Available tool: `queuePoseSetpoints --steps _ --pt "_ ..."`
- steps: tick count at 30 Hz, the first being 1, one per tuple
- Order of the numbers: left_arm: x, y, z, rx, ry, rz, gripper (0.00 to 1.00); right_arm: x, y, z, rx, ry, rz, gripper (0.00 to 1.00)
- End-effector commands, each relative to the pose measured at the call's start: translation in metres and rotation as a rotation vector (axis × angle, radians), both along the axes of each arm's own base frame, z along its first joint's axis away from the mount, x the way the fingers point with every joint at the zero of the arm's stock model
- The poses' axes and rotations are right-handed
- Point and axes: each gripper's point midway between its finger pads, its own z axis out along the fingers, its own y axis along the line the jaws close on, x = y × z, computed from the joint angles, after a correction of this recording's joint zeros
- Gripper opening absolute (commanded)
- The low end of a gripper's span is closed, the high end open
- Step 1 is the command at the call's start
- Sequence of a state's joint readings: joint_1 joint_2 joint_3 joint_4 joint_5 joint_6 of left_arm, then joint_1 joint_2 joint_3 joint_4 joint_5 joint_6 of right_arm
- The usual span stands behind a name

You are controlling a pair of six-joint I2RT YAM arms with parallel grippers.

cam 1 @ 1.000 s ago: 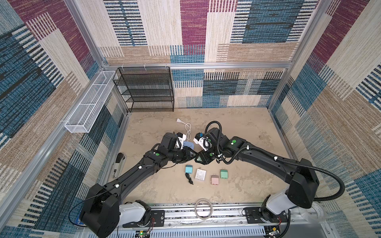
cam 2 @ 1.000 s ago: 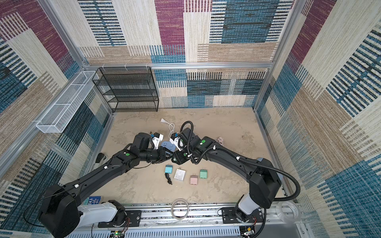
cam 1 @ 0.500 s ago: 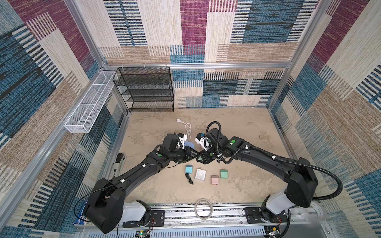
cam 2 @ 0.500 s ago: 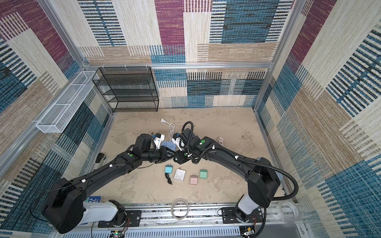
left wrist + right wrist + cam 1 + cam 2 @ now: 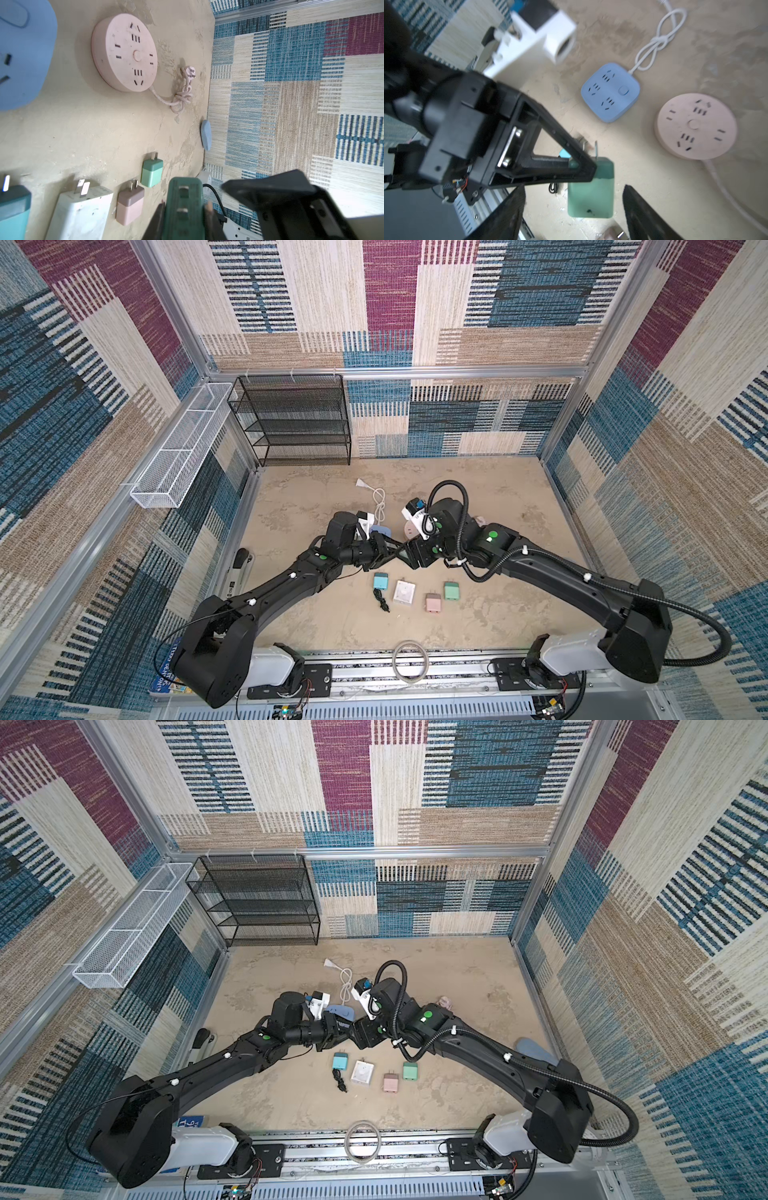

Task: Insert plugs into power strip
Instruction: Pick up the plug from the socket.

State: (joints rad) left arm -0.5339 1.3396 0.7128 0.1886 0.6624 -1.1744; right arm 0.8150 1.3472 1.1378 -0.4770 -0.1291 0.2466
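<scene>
A mint green plug [image 5: 185, 193] hangs above the floor, prongs towards the left wrist camera, with my left gripper [image 5: 184, 209] shut on it. My right gripper [image 5: 573, 187] stands open, its fingers apart on either side of that same plug [image 5: 591, 191] and not touching it. In both top views the two grippers meet tip to tip [image 5: 399, 552]. Below lie a teal plug [image 5: 380, 580], a white plug [image 5: 404, 592], a pink plug [image 5: 433, 603] and a second mint green plug [image 5: 451, 590]. A blue square power strip [image 5: 610, 92] and a round pink power strip [image 5: 695, 125] lie beyond.
A black wire rack [image 5: 297, 418] stands at the back left, with a white mesh basket [image 5: 178, 448] on the left wall. The blue strip's knotted white cord [image 5: 378, 502] trails backwards. The pink strip's cord and plug [image 5: 190, 71] lie beside it. A cable ring [image 5: 410, 659] rests on the front rail.
My right gripper's jaws have opened off the mint green plug. My left gripper has closed a little further on it. My right arm has risen a little; my left has barely shifted.
</scene>
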Motion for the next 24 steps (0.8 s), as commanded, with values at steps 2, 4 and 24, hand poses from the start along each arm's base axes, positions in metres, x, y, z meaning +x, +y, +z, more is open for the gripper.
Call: queuePoseSetpoints --steps 2,4,24 --pt "0.008 -0.009 0.035 -0.21 0.072 0.046 0.0 0.023 -0.012 0.066 0.205 -0.307 -0.121 0.73" --pt "0.01 -0.01 0.039 -0.25 0.097 0.062 0.0 0.022 -0.021 0.082 0.264 -0.379 -0.146 0.66" --pt "0.018 -0.007 0.067 -0.424 0.139 0.138 0.0 -0.021 -0.05 0.078 0.383 -0.58 -0.045 0.52"
